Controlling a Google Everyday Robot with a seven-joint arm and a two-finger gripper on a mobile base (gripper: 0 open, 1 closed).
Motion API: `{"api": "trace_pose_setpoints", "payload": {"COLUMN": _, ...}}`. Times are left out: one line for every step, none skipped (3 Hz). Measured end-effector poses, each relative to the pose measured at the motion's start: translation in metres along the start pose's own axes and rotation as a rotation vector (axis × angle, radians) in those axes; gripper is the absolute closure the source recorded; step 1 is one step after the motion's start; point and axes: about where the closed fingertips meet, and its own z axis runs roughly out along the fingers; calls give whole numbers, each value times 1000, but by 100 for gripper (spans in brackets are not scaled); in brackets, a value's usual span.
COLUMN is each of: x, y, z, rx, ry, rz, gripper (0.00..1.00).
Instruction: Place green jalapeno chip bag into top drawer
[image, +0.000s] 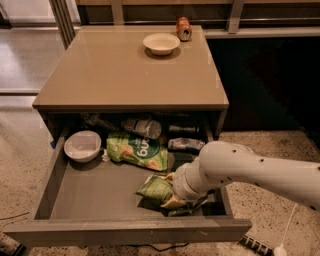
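The green jalapeno chip bag (156, 189) is small, crumpled and light green. It lies on the floor of the open top drawer (90, 200), right of middle and near the front. My gripper (176, 201) is down inside the drawer at the bag's right end, touching it, and is mostly hidden behind my white wrist and forearm (235, 167). The arm reaches in from the right over the drawer's right side.
In the drawer lie a white bowl (82, 145) at the back left, a larger flat green bag with white lettering (136, 151), a plastic bottle (143, 127) and dark packets (186, 144). On the table top (110, 70) stand a white bowl (161, 43) and a can (183, 28).
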Motion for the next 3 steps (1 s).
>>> {"api": "trace_pose_setpoints", "payload": {"x": 0, "y": 0, "z": 0, "rx": 0, "ry": 0, "rz": 0, "gripper": 37}}
{"api": "trace_pose_setpoints", "payload": {"x": 0, "y": 0, "z": 0, "rx": 0, "ry": 0, "rz": 0, "gripper": 15}}
{"api": "trace_pose_setpoints", "payload": {"x": 0, "y": 0, "z": 0, "rx": 0, "ry": 0, "rz": 0, "gripper": 0}}
